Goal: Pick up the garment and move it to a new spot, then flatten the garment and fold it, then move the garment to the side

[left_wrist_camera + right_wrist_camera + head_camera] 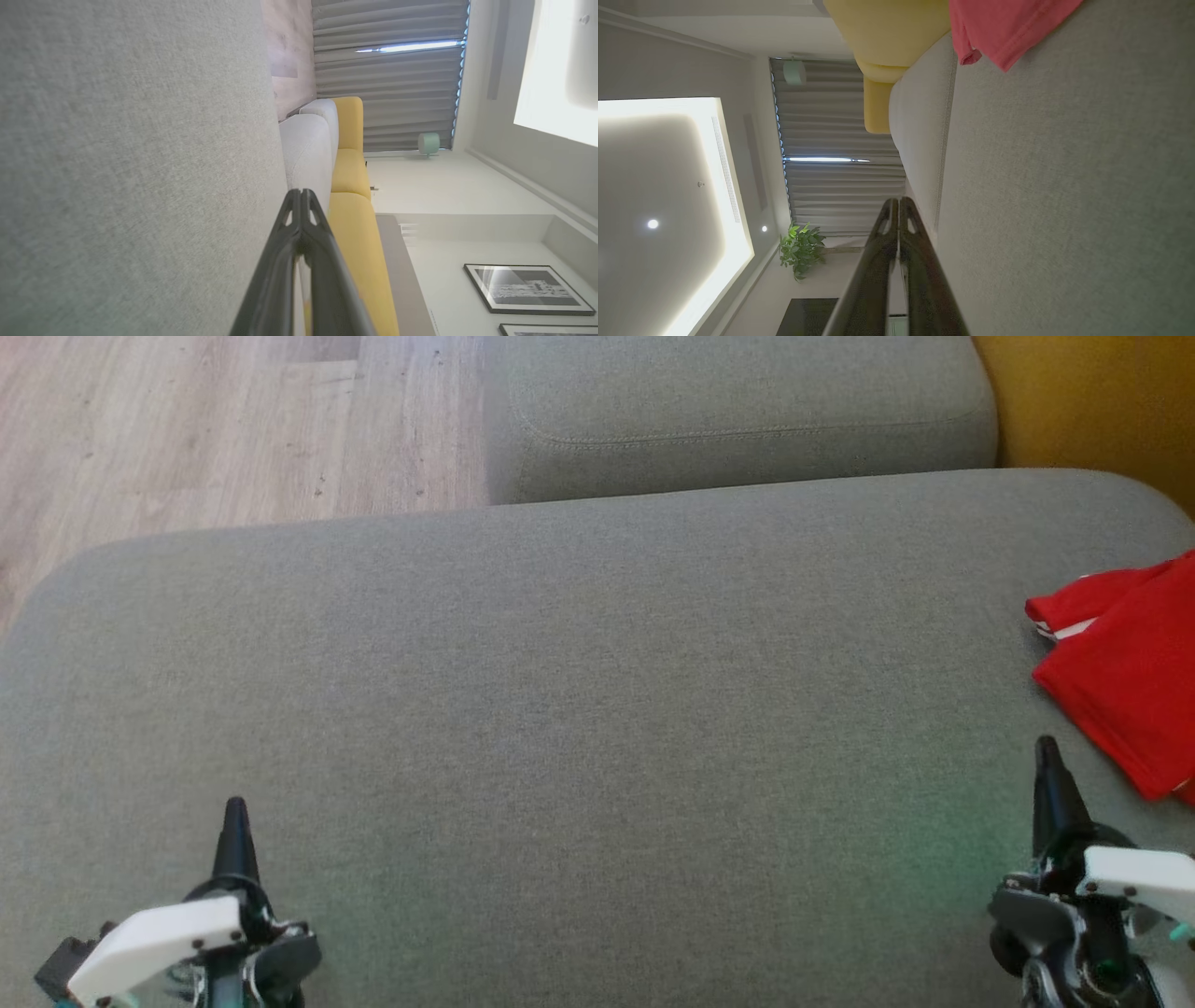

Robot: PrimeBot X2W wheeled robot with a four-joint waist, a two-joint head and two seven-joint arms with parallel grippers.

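Observation:
The garment is red with a white stripe at one edge and lies folded at the right edge of a grey-green cushion; its red corner also shows at the top of the right wrist view. My right gripper hovers shut just below and left of it, apart from the cloth. At the lower left my left gripper is shut too, holding nothing. Both pairs of fingers meet at the tips in their wrist views.
A second grey cushion lies beyond the big one. Wooden floor runs along the upper left. A yellow sofa part stands at the upper right.

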